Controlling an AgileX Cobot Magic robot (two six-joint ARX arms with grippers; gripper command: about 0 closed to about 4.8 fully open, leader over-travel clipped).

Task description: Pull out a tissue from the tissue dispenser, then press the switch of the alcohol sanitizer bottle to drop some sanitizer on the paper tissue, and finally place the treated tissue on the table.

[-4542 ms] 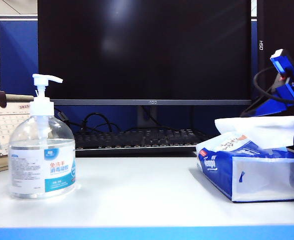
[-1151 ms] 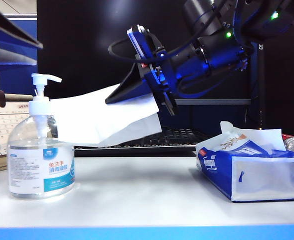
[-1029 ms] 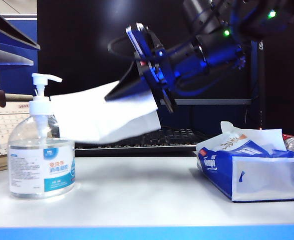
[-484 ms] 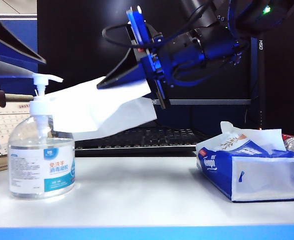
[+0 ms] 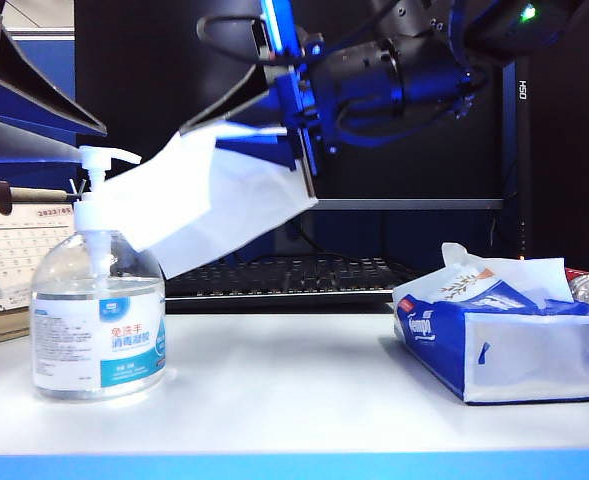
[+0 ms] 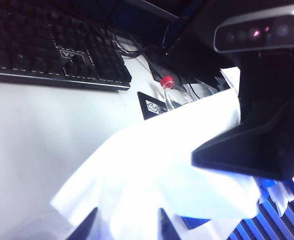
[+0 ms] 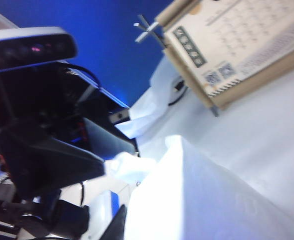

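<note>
In the exterior view, the right hand (image 5: 224, 115) reaches in from the upper right, above the keyboard (image 5: 284, 277), its fingers pressed together on one edge of the tissue (image 5: 209, 200). The sheet hangs slanting down from that grip towards the alcohol sanitizer bottle (image 5: 98, 320), its far edge just beside the switch (image 5: 107, 157), the white pump head; whether they touch cannot be told. The bottle stands upright on the left of the white surface (image 5: 294, 385). The left hand (image 5: 49, 118) enters at the upper left, its two dark fingers spread one above the other just beside the pump head. The tissue dispenser (image 5: 504, 340) lies on the right of the surface, well apart from the bottle, with a white tuft sticking up from it. In the left wrist view, the tips of the left hand's spread fingers (image 6: 89, 227) show at the edge of the picture, with the tissue beyond them, held by the dark right hand over the surface and keyboard. In the right wrist view, the tissue fills the near part, the left hand appears dark on one side, and a desk calendar (image 7: 231, 50) stands beyond.
</note>
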